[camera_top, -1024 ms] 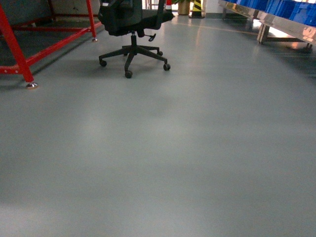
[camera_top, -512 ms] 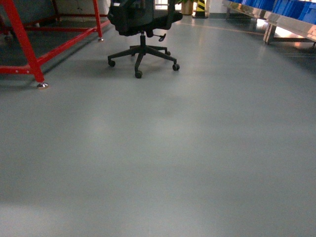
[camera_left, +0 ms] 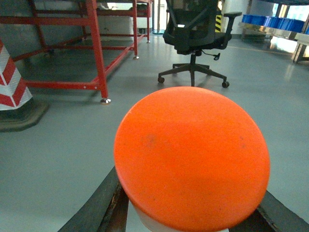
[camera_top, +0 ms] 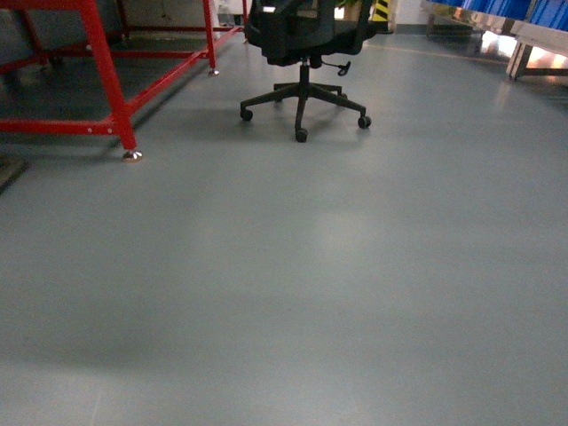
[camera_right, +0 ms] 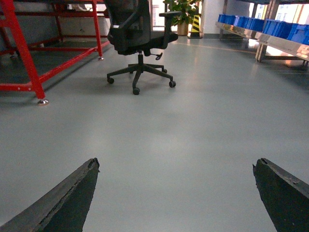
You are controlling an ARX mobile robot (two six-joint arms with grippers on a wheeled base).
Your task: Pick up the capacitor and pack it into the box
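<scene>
Base had swung left, office chair [camera_top: 304, 53] and red frame [camera_top: 106, 80] slid rightward in head view; my left fingers [camera_left: 193, 212] gripped an orange-capped capacitor [camera_left: 191, 157], right fingers [camera_right: 176, 193] spread wide and bare, box nowhere in view, so packing waited.

Bare floor [camera_top: 337, 284] lies open ahead of me; an office chair [camera_top: 304, 53] stands at twelve o'clock, a red frame [camera_top: 106, 80] at ten.

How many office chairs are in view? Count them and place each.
1. The office chair stands right of the red frame. More may be out of view.
</scene>
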